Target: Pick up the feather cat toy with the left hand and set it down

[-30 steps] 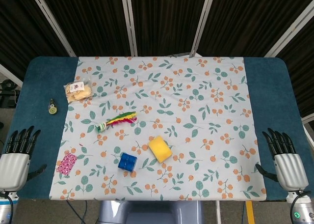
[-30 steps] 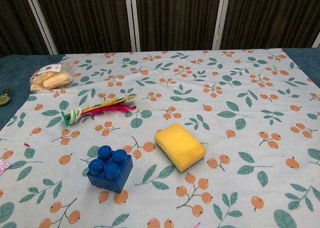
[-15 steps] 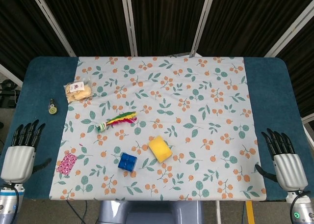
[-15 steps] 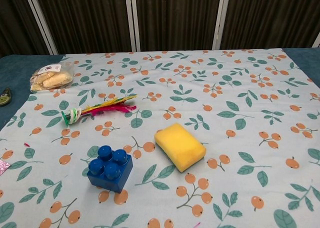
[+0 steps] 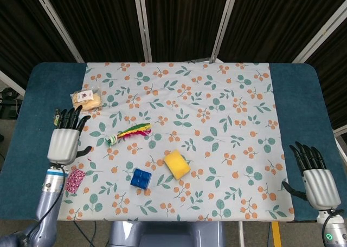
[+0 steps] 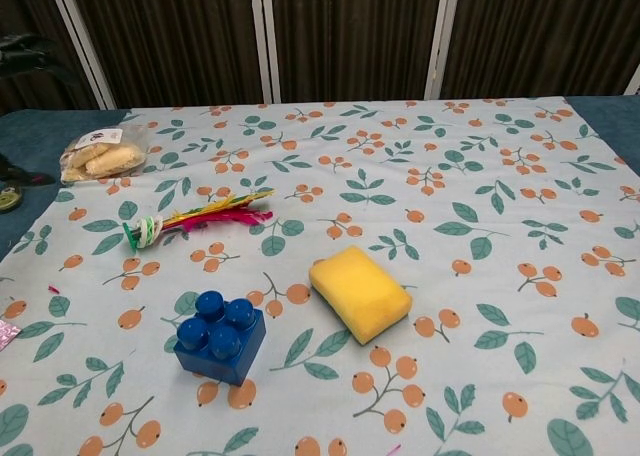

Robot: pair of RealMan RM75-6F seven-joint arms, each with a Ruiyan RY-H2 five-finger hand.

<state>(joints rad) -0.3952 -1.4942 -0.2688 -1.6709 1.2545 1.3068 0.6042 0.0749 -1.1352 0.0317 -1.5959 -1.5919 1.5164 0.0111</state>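
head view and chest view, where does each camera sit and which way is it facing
Head view: high above the near edge, looking almost straight down at the table; shows the left hand and right hand, both open.
Chest view: low at the near edge, looking across the cloth toward the dark curtain; only dark bits of the left hand show at the left edge.
Shared: feather cat toy, blue block, yellow sponge.

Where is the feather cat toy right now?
The feather cat toy lies on the floral cloth, left of centre in the head view, behind the blue brick, right of the open left hand.
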